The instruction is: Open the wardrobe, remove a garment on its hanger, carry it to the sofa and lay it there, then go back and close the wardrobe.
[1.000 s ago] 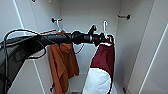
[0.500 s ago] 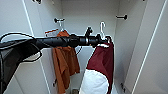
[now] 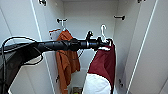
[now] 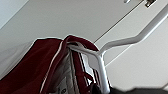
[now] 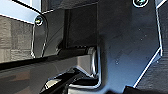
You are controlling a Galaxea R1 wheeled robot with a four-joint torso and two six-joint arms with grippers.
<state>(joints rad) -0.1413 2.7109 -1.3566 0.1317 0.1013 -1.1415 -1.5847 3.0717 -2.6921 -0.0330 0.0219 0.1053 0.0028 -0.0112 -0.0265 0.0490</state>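
The wardrobe (image 3: pixel 90 27) is seen standing open in the head view, its white doors swung out to either side and its pale interior exposed. Inside it, an orange-rust garment (image 3: pixel 67 60) is hung toward the left from a short dark bracket (image 3: pixel 61 20). The garment (image 3: pixel 105 66), maroon with a white sleeve at its lower part, is seen at the front right of the opening, carried on the hanger (image 3: pixel 103 29), whose white hook is raised free of the matching bracket (image 3: pixel 120 17) on the right wall. The left arm is stretched across the opening, and the left hand (image 3: pixel 103 43) is placed at the hanger's neck, just above the maroon collar; its fingers are pinched on the hanger. In the left wrist view the hanger's white shoulder and neck (image 4: pixel 100 56) are shown emerging from the maroon collar (image 4: pixel 50 67).
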